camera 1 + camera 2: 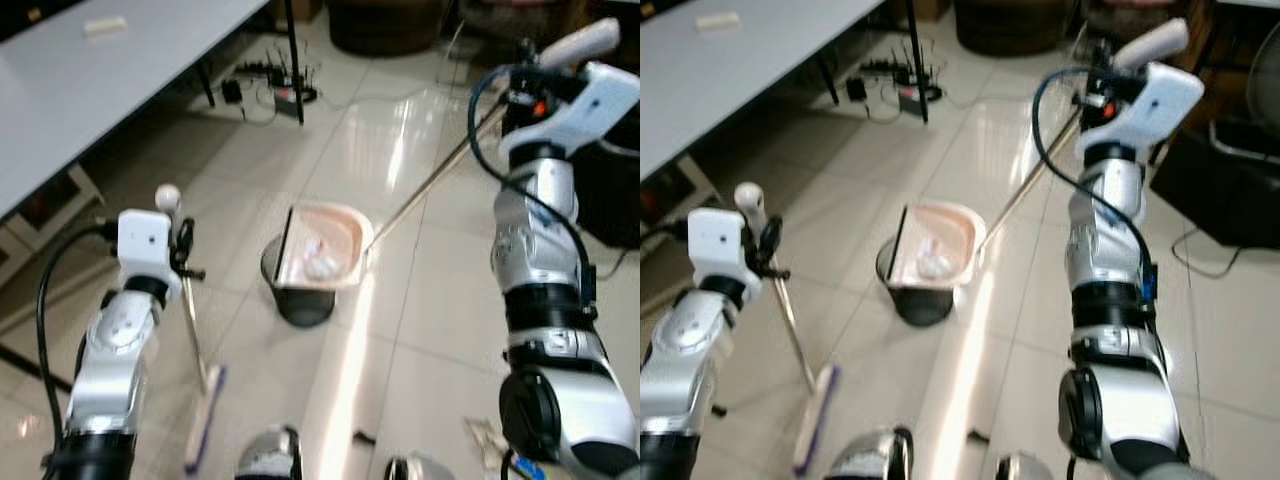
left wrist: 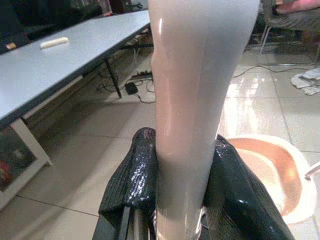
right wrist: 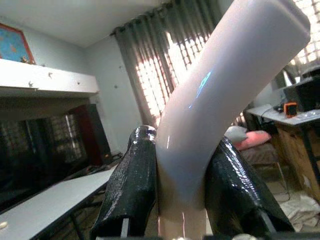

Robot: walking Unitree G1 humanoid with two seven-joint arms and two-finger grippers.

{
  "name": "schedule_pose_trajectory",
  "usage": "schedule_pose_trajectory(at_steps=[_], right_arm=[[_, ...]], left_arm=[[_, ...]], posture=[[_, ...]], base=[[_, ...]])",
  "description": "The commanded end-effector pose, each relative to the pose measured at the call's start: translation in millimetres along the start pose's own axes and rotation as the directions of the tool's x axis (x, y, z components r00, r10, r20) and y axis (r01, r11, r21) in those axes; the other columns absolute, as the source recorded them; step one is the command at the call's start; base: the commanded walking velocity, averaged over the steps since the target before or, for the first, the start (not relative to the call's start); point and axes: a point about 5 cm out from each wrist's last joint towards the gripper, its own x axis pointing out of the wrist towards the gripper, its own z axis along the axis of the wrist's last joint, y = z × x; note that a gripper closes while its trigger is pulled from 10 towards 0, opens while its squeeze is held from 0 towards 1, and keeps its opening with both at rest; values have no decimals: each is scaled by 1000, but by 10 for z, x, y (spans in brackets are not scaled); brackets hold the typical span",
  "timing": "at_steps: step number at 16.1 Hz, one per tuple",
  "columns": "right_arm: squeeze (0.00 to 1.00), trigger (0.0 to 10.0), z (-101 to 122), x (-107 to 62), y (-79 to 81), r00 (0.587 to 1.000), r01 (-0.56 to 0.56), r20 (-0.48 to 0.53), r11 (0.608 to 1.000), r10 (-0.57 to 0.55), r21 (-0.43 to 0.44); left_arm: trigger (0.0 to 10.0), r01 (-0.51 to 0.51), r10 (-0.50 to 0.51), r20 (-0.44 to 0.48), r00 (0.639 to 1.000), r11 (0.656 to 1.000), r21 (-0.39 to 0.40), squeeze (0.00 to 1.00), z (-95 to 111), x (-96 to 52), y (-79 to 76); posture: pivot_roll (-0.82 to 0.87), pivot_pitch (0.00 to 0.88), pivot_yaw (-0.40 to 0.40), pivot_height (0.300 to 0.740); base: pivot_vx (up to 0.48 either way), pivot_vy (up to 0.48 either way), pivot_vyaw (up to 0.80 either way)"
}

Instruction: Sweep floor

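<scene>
Right gripper point(image 3: 181, 200) clamped on pale dustpan handle point(image 3: 220, 95), arm raised high. Thin metal shaft point(image 1: 425, 190) slanting down to pink dustpan point(image 1: 322, 246), tipped over black bin point(image 1: 300, 295) on tiled floor point(image 1: 440, 330); white debris point(image 1: 320, 264) lying in pan, kind indistinct. Left gripper point(image 2: 182, 200) closed around broom handle point(image 2: 200, 100). Broom head point(image 1: 203, 420) low near floor, blurred, bristles hard to resolve. Grey desk point(image 1: 80, 90) cut off at left edge.
</scene>
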Motion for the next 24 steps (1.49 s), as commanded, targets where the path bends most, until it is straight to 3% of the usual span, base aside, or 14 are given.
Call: schedule_pose_trajectory(at_steps=[1,5,11,24], right_arm=[[0,10000,210,58,15,994,10,112,1000,-14,29],[0,10000,273,23,66,997,-19,71,1000,19,0],[0,10000,452,-141,60,997,-3,77,999,0,38],[0,10000,476,-168,59,1000,1,29,999,-3,52]], left_arm=[[10000,12,-13,60,998,1000,23,0,152,47,-8],[10000,20,-22,102,995,1000,22,0,198,95,-66],[10000,52,-56,122,991,998,39,0,229,163,-201],[10000,47,-52,126,991,998,41,0,232,193,-167]], posture=[[66,115,76,740],[36,101,79,740],[18,97,75,740],[23,92,80,740]], base=[[0,0,0],[0,0,0],[0,0,0],[293,0,0]])
